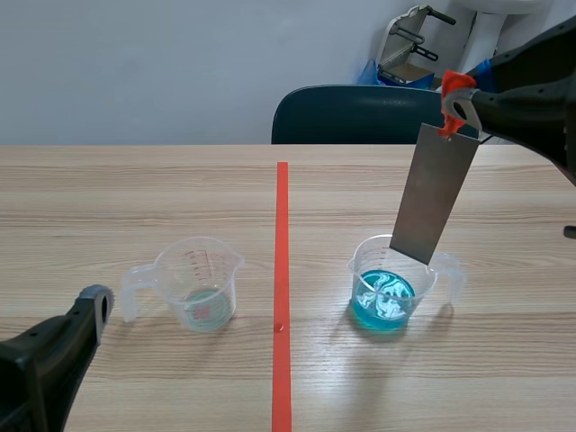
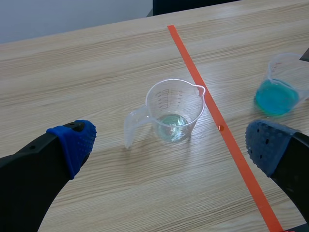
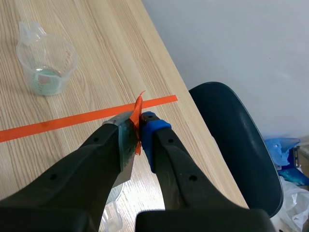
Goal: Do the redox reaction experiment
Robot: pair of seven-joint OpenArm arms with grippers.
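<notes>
A clear measuring beaker (image 1: 200, 283) with a little pale liquid stands left of the orange tape line. A second beaker (image 1: 393, 288) holding blue liquid stands to the right of the line. My right gripper (image 1: 459, 99), raised at the upper right, is shut on the orange-taped top of a grey metal strip (image 1: 436, 193). The strip hangs tilted, its lower end at the blue beaker's rim. The right wrist view shows the strip (image 3: 126, 145) pinched between the fingers. My left gripper (image 2: 169, 142) is open, raised near the front edge, with the clear beaker (image 2: 174, 111) just ahead of it.
The orange tape line (image 1: 282, 270) runs down the middle of the wooden table. A dark blue chair (image 1: 360, 112) stands behind the far edge, with clutter at the back right. A small orange speck (image 2: 220, 128) lies on the line.
</notes>
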